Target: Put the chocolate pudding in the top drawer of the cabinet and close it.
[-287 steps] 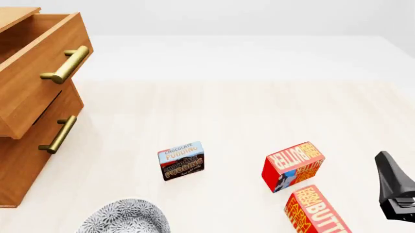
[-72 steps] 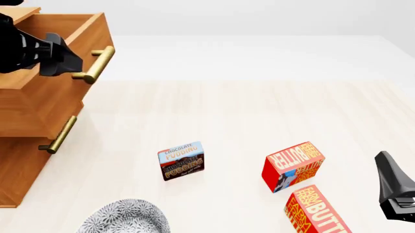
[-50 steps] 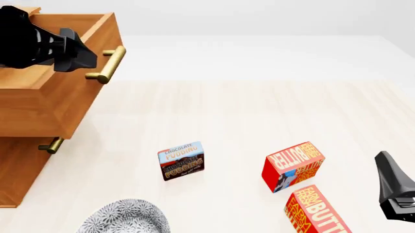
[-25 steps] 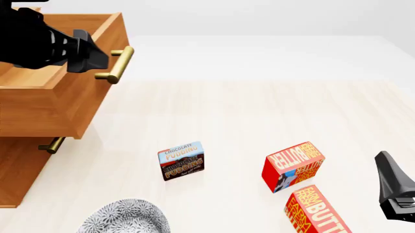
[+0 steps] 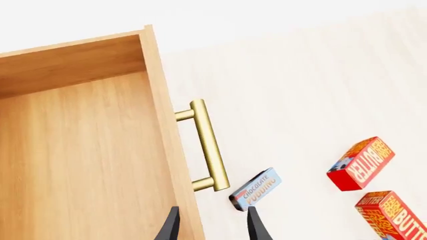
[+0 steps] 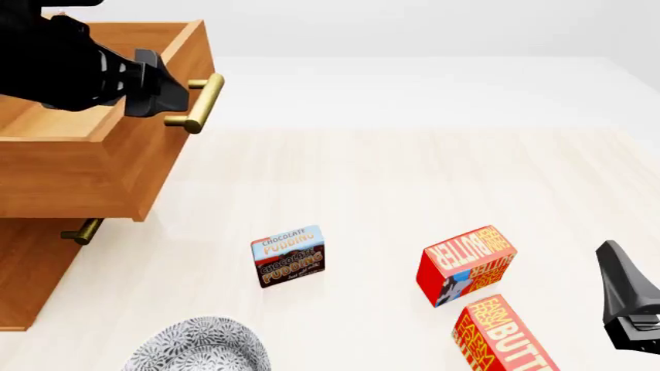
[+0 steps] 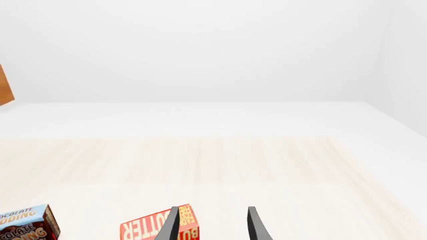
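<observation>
Left tool (image 6: 165, 93), fingers apart astride the drawer front, has drawn the top drawer (image 6: 124, 166) farther out.

left tool (image 6: 165, 97): fingers parted | right tool (image 7: 210, 225): fingers parted, idle

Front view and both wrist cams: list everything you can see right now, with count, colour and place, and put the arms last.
Cabinet: one, orange-brown wood, far left of the table.
Top drawer: one, orange-brown, pulled out, inside looks bare; brass bar handle.
Lower drawer handle: one, brass, mostly hidden under the open drawer.
Chocolate pudding: one, light-blue over dark brown, on the table near centre.
Butter boxes: two, red and orange, right of the pudding; one further back, one at the near edge.
Plate: one, grey-patterned, near edge, partly cut off.
Table: one, pale wood.
Left gripper: black, at the drawer's front edge by the handle, open.
Right gripper: black, low at the near right, open, holding nothing.
</observation>
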Controlling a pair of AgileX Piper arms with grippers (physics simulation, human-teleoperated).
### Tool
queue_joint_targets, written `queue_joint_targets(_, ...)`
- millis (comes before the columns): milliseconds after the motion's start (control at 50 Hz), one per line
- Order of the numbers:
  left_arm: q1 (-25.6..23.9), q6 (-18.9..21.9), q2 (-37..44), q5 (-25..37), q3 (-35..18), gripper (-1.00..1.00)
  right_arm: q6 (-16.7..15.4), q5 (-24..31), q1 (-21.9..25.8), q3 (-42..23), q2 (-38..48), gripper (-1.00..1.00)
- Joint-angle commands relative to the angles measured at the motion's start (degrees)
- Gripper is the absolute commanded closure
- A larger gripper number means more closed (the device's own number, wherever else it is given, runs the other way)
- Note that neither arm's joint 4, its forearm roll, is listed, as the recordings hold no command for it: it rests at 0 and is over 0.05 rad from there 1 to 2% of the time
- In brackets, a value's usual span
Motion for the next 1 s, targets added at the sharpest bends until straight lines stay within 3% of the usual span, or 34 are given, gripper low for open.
queue_joint_targets(20, -1.3, -0.1, 0.8, -0.3, 0.2, -1.00, 0.0, 0.0, 0.0, 0.0, 0.0, -1.00)
queue_joint_targets(640, -4.6, -2.0, 1.8, -1.3, -0.1, -1.00, 0.0, 0.0, 0.0, 0.0, 0.0, -1.00)
queue_joint_targets(1000, -2.8, 0.0, 1.3, 4.7, -9.8, -1.00, 0.0, 0.0, 0.0, 0.0, 0.0, -1.00)
